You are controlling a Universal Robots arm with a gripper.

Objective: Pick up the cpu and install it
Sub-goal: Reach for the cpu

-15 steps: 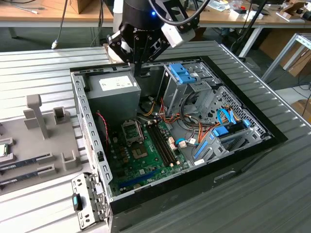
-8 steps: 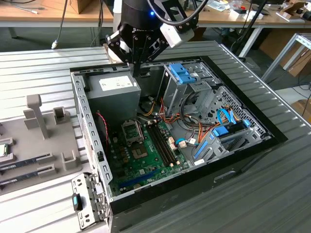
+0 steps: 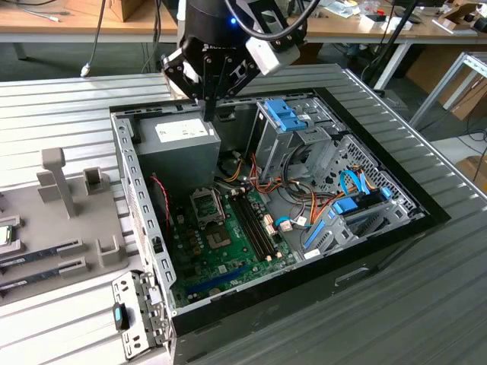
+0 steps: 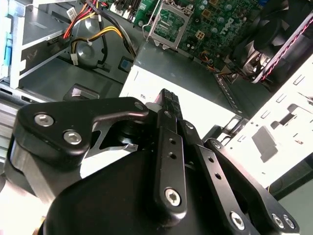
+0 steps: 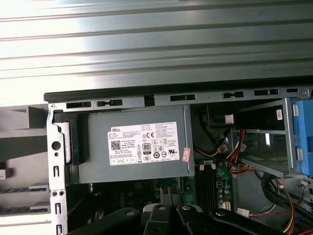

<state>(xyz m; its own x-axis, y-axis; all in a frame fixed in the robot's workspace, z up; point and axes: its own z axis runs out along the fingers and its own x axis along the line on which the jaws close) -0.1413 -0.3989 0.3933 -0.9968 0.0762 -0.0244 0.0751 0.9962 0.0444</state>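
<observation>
1. exterior view: places the gripper (image 3: 208, 111) just above the grey power supply (image 3: 179, 144) at the far end of the open computer case (image 3: 126, 171). jaws drawn together to one narrow tip, nothing between them, no contact that can be made out. puts the cpu (image 3: 4, 234) on the grey tray (image 3: 72, 228) outside the case, cut by the exterior view's left edge and well apart from the gripper: off toward the exterior view's left and nearer the camera. square, so no long axis to line up with. leaves the socket (image 3: 207, 205) on the green motherboard (image 3: 228, 247) looking unfilled, so nothing installed yet.
2. second wrist view: looks along the gripper (image 4: 168, 97), tips meeting and empty, over the power supply (image 4: 186, 68); beyond it the socket (image 4: 168, 24), frame open, no chip seated.
3. first wrist view: looks down on the labelled power supply (image 5: 132, 147), with the gripper (image 5: 169, 214) as black linkages close together in front.
</observation>
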